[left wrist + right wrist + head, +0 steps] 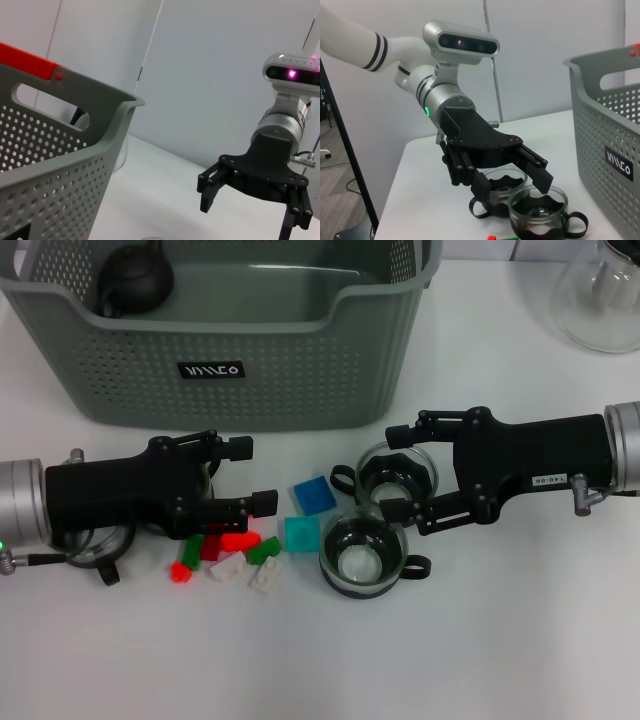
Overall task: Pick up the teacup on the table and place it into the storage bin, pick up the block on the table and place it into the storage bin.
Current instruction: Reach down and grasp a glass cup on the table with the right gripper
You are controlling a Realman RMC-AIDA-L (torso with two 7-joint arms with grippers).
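Teacup (397,474) on table (480,640), straddled by right gripper (403,472), jaws spread | glass, light, slick, breakable; best pinched across the rim | red block (240,540) under left gripper (252,476), jaws apart | storage bin (250,370) just behind

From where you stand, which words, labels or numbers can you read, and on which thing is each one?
"VIIICO", roughly, in stylised white letters: black label on the front wall of the storage bin; the exact spelling is uncertain.
Small white sticker on the right gripper: characters too small to read.
No other text is visible.
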